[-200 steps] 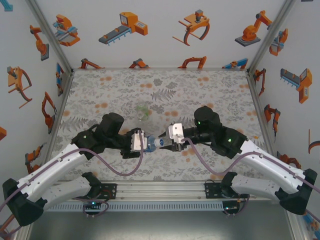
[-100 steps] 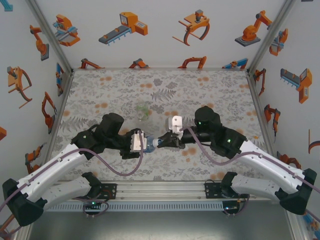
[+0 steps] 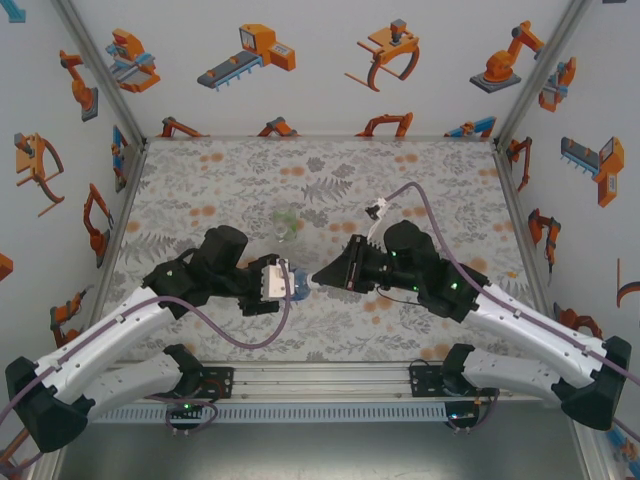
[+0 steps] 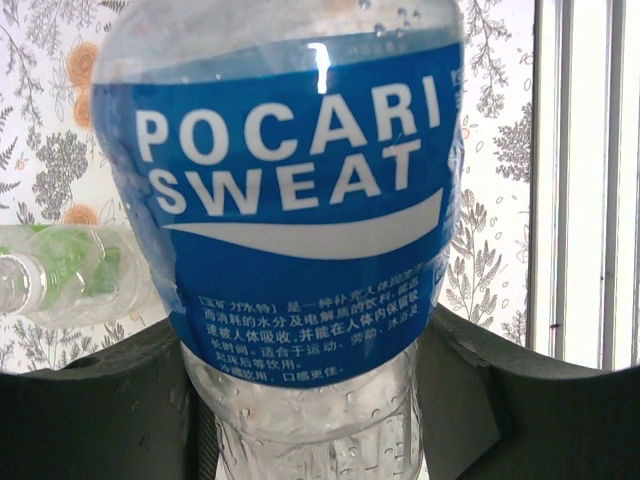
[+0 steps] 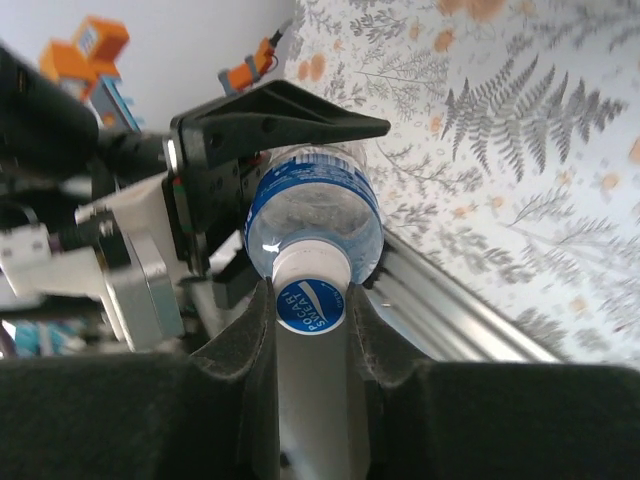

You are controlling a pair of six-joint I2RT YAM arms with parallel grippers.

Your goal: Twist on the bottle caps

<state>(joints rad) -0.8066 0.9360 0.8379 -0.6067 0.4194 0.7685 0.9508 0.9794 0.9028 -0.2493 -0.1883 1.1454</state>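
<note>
Blue-label bottle [image 4: 300,230]: both ends cut off in left wrist view. Left tool [image 4: 305,350] clamps its body; right tool [image 5: 312,297] pinches the cap [image 5: 309,305] at its mouth.

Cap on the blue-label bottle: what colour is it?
The cap has a white side and a blue top with white lettering; the right wrist view shows it best.

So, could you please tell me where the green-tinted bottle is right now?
The green-tinted bottle rests on the table, slightly left of centre in the top view, just beyond the blue-label bottle.
</note>
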